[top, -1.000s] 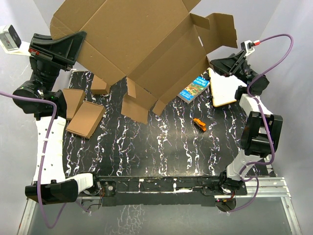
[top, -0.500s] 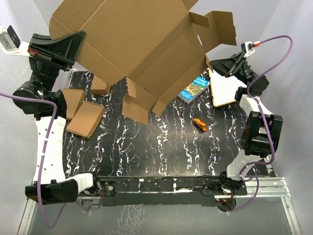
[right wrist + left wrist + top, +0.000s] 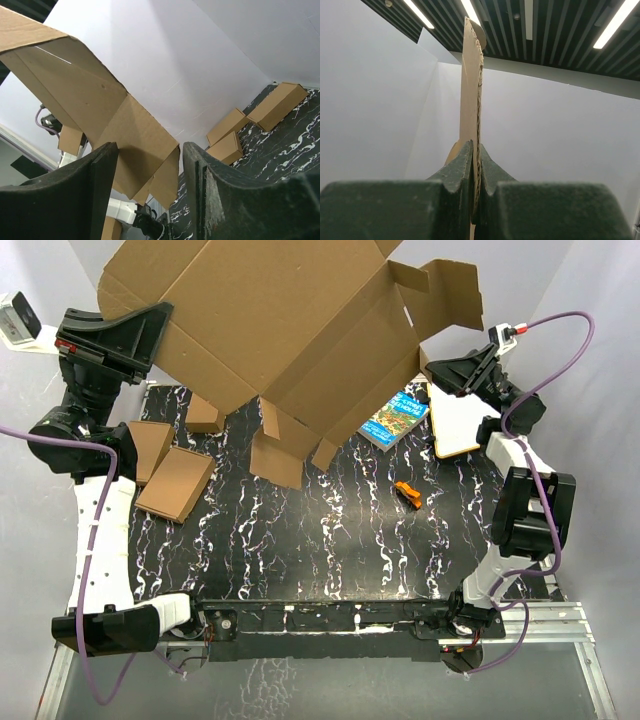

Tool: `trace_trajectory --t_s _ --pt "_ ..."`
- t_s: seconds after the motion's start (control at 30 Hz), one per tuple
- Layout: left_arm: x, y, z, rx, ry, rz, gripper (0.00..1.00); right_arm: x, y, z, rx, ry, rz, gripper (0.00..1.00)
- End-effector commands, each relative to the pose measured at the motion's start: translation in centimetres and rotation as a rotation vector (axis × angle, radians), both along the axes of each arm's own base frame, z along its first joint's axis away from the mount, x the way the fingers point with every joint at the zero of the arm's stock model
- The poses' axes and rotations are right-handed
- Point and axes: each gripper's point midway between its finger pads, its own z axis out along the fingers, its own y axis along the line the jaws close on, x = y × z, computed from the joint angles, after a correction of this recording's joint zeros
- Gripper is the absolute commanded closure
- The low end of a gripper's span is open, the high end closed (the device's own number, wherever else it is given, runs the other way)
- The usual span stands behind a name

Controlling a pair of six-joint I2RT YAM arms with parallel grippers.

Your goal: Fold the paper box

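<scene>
1. The paper box (image 3: 290, 330) is not yet folded. It is a big brown cardboard sheet held in the air, tilted, over the far part of the counter (image 3: 330, 540).
2. Several of its flaps hang down toward the far middle of the counter. Another flap sticks out at the upper right.
3. The left gripper (image 3: 476, 150) is clamped on the left edge of the paper box. In the left wrist view its two fingers press on either side of the corrugated edge, which stands upright between them.
4. The right gripper (image 3: 432, 368) sits just beside the lower right edge of the sheet with its fingers spread apart. In the right wrist view the cardboard shows beyond the gap between them. Whether a finger touches the cardboard cannot be told.
5. A blue book (image 3: 397, 418) lies flat on the counter below the right-hand flaps, just beside a pale board (image 3: 458, 425) under the right arm.
6. A small orange object (image 3: 407, 491) lies on the counter nearer the arms than the book, apart from it.
7. Small folded boxes (image 3: 175, 483) lie at the far left of the counter. Two of them are flat and side by side, and a third is partly hidden under the sheet.
</scene>
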Motion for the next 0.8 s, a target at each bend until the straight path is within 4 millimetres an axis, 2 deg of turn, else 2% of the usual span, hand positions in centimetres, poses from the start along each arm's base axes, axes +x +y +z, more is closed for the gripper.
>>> trace_trajectory --t_s 0.0,0.3,0.47,0.77 --pt "-2.3 0.8 2.1 -0.076 -0.086 -0.004 1.00 -3.7 1.1 2.9 -0.057 -0.442 -0.007 0.39" --pt "-2.8 1.0 2.3 -0.102 -0.090 -0.036 1.00 -3.1 1.9 4.3 -0.027 -0.490 0.016 0.38" --pt "-2.9 1.0 2.4 -0.110 -0.093 -0.046 1.00 -2.9 2.0 5.3 -0.006 -0.511 0.023 0.32" --pt "-3.1 1.2 2.7 -0.135 -0.096 -0.064 1.00 -2.7 2.4 6.9 0.029 -0.558 0.036 0.30"
